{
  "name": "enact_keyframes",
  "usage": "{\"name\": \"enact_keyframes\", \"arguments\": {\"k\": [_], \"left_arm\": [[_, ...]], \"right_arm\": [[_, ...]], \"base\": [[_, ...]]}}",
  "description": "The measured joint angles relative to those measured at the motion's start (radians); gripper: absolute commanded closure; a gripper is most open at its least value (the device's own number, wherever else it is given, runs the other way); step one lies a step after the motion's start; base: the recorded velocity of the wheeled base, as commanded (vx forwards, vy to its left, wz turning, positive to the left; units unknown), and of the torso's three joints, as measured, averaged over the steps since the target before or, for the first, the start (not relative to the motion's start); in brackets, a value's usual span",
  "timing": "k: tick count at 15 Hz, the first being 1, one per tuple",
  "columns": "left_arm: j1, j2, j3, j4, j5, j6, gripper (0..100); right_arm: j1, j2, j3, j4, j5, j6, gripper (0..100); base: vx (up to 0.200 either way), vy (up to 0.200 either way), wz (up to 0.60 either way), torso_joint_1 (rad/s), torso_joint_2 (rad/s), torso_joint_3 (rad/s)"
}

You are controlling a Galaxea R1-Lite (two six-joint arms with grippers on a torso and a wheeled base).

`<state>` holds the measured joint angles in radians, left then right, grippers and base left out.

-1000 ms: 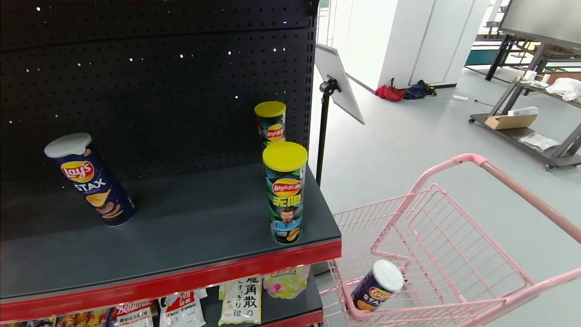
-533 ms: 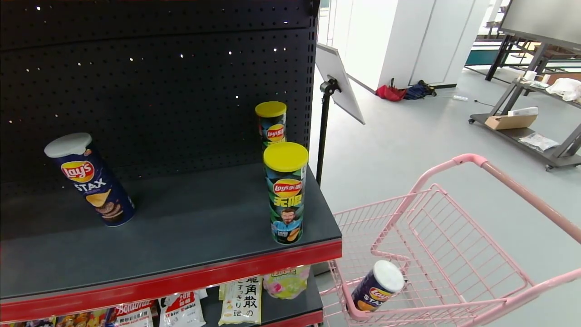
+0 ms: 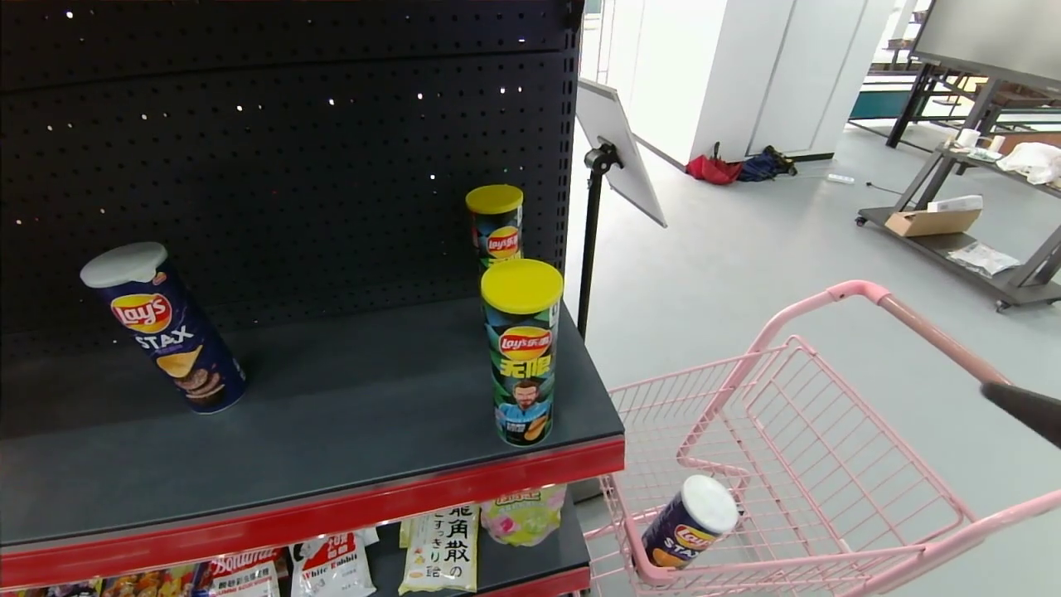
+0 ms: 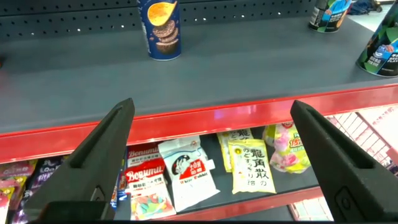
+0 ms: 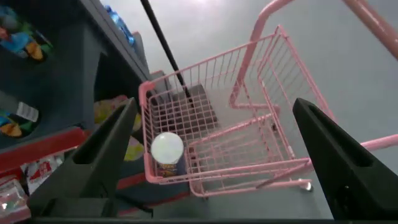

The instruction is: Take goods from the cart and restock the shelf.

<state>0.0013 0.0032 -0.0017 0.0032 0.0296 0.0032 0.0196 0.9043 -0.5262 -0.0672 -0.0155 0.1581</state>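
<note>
Right arm (image 3: 1024, 408) now pokes its dark tip in at the head view's right edge, above the pink cart (image 3: 829, 464); half a second ago it wasn't there. Nothing else has budged. The white-lidded blue can (image 3: 690, 531) lies tilted in the cart's corner nearest the shelf (image 3: 331, 414). The right gripper (image 5: 217, 155) hangs over the cart with its fingers (image 5: 99, 168) spread wide, and the can shows in the gap between them, well apart from both and nearer one. The left gripper (image 4: 217, 155) is spread too, facing the shelf's red edge, with snack bags (image 4: 249, 165) behind. Up on the shelf stand another blue can (image 3: 162, 327) and two yellow-lidded cans (image 3: 520, 352).
</note>
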Motion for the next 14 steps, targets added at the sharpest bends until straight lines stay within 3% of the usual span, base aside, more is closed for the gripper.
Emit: {"name": "enact_keyframes", "arguments": {"k": [5,10,14], "left_arm": [[0.0,0.0,0.0,0.0,-0.001,0.001,0],[0.0,0.0,0.0,0.0,-0.001,0.002,0],[0.0,0.0,0.0,-0.001,-0.001,0.002,0]], "right_arm": [[0.089,0.32,-0.019,-0.04,0.047,-0.037,0],[0.094,0.381,0.044,-0.047,0.05,-0.025,0],[0.103,0.392,0.049,-0.046,0.06,-0.003,0]], "base": [[0.0,0.0,0.0,0.0,0.0,0.0],[0.0,0.0,0.0,0.0,0.0,0.0],[0.0,0.0,0.0,-0.135,0.31,0.178]]}}
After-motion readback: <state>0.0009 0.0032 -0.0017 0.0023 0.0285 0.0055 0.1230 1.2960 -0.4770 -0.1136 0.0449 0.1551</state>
